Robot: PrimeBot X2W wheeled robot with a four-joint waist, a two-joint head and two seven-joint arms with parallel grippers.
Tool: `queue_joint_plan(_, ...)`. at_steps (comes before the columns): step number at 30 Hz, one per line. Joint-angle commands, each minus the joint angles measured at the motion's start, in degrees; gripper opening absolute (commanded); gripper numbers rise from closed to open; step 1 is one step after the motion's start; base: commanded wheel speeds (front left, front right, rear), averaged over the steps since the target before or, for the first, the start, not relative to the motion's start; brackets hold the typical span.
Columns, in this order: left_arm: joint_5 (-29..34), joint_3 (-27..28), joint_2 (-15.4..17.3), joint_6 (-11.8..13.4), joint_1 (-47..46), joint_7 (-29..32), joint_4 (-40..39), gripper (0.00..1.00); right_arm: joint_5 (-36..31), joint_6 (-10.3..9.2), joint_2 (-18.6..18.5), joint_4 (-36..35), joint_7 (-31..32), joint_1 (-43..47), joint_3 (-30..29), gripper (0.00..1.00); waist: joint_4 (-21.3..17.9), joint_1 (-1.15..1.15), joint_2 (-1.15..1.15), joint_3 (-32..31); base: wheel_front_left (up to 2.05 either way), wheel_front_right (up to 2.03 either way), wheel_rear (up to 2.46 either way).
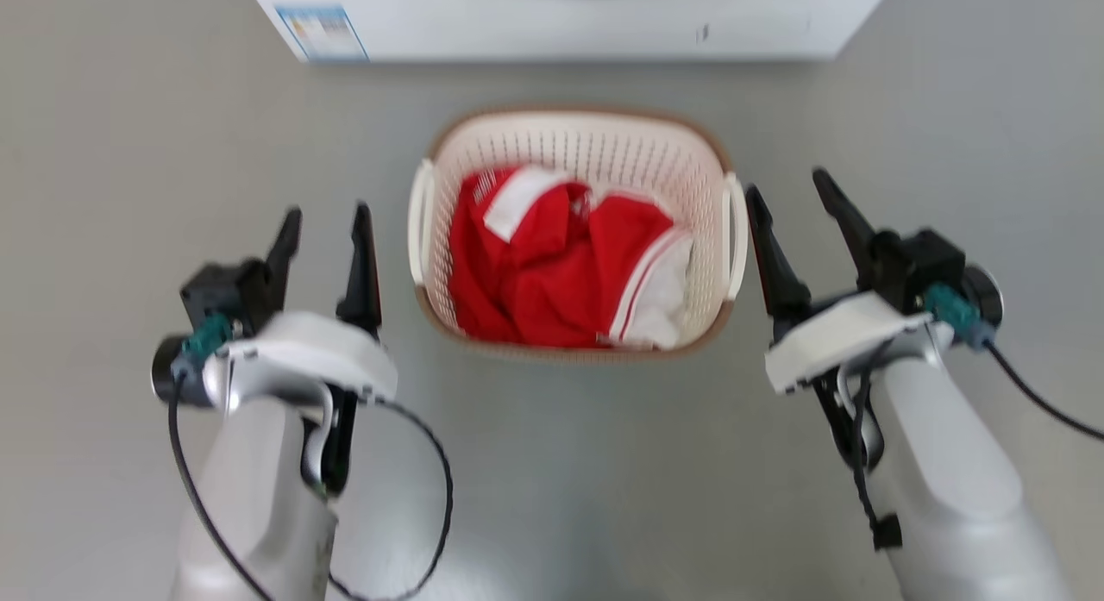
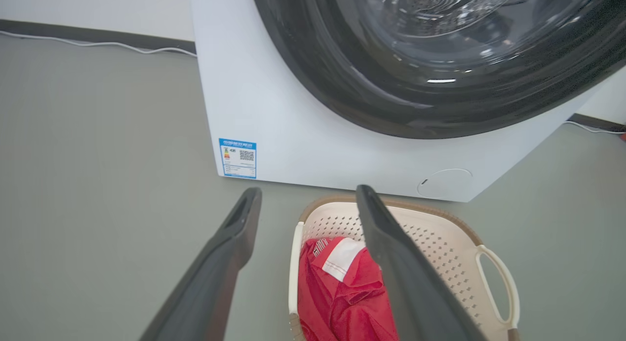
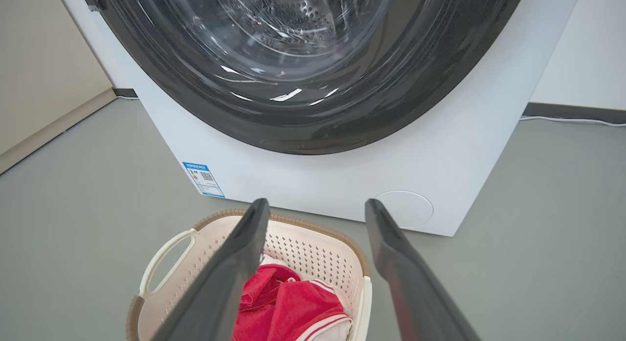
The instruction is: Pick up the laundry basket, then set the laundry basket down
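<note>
The laundry basket [image 1: 576, 140] rests on the grey floor, cream-white and perforated, with a brown rim and white loop handles on both sides; red and white clothes [image 1: 561, 269] lie inside. My left gripper [image 1: 329, 223] is open, just left of the basket's left handle [image 1: 421, 222]. Close beside the right handle [image 1: 736, 234] my right gripper [image 1: 798, 187] also stands open. Neither gripper holds anything. In the left wrist view the basket [image 2: 440, 233] lies behind my right-hand finger; in the right wrist view the basket [image 3: 313, 248] lies behind my left-hand finger.
A white washing machine [image 1: 569, 19] stands just behind the basket, its round dark door [image 3: 303, 62] shut. A cable [image 2: 98, 45] runs along the wall base. Grey floor [image 1: 129, 153] spreads on both sides of the basket.
</note>
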Motion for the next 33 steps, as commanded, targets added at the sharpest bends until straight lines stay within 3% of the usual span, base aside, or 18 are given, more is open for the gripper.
queue_joint_plan(1,-0.15,1.31,1.08,-0.39,1.64,-0.31,-1.72,1.0,-0.21,0.35,0.69,-1.71,-0.37,1.89,0.84,1.0,0.75,0.0,0.0,-5.05,0.0,0.0,0.0)
queue_joint_plan(21,1.55,3.68,1.07,-2.15,20.59,-0.31,-10.07,1.0,-1.72,0.35,0.69,-7.83,-0.37,20.04,-4.62,1.0,2.43,0.0,0.0,-23.69,0.0,0.0,0.0)
queue_joint_plan(33,0.55,5.23,1.07,-1.91,28.76,-0.31,-13.83,1.0,-1.51,0.35,0.69,-10.97,-0.37,27.78,-7.93,1.0,1.62,0.0,0.0,-28.22,0.0,0.0,0.0)
